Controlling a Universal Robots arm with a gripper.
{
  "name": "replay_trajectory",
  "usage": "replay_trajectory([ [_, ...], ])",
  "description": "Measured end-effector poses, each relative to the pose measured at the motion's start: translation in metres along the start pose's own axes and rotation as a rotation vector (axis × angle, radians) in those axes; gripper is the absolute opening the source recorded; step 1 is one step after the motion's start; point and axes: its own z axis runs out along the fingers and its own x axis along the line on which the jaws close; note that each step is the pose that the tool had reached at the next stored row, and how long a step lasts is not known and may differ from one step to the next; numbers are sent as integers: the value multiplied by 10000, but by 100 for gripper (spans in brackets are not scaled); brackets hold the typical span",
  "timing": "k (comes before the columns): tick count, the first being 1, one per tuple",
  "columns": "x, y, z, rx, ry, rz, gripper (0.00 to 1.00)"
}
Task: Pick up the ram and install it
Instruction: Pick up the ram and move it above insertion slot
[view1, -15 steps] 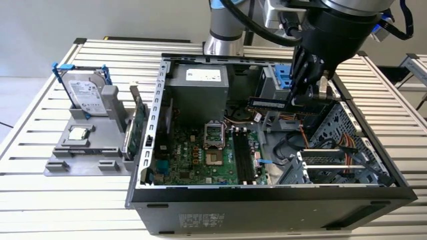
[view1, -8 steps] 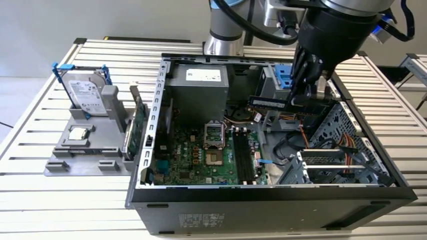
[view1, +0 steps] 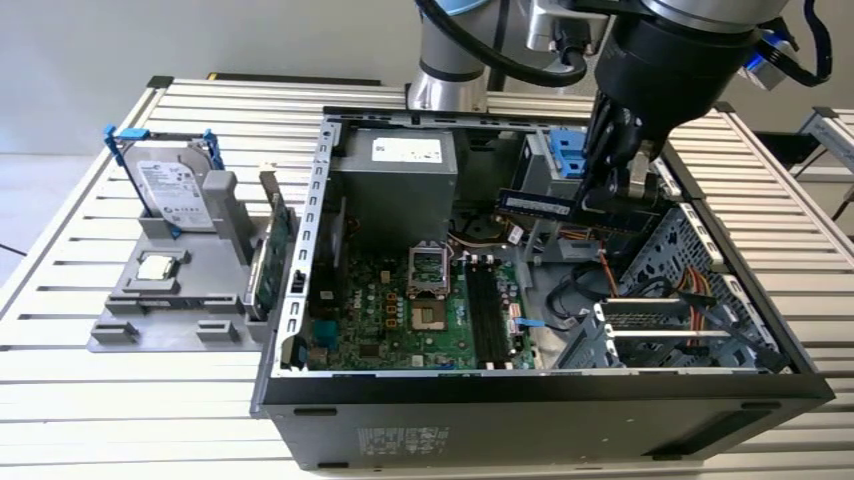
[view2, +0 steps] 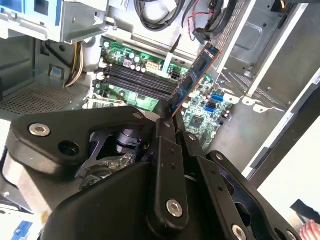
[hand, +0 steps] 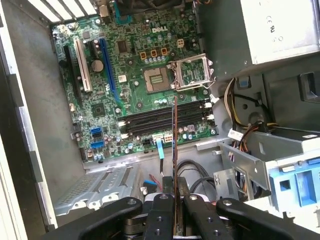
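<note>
The black hand (view1: 603, 205) pinches the middle of the thin greenish-blue ram stick (view1: 541, 204), aloft inside the open dark computer case (view1: 534, 430) near its two o'clock corner. The first wrist view shows black memory slots (hand: 150, 118) beyond the stick. The exterior view shows a silver hard drive (view1: 174, 190) at ten o'clock.

**A:** Arm pose?

**B:** Arm (view1: 447, 55) enters at the top of the exterior view. Black wrist housing (view1: 674, 45) sits high, with the fingers aimed down and slightly toward the exterior view's left.

**A:** Gripper state?

**B:** Gripper (view1: 603, 200) is clamped on the ram (view1: 541, 205), holding it near its middle. The rest of the stick juts out on both sides of the fingers.

**A:** Wrist cams agree?

**B:** Yes. In both wrist views the black fingers (hand: 164, 199) (view2: 165, 131) press on opposite faces of the stick, linkage bars drawn in, jaws nearly together.
</note>
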Motion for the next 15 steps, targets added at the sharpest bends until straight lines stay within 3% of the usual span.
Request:
replay_trajectory([
  [15, 0, 0, 2, 46, -15, 1094, 0],
])
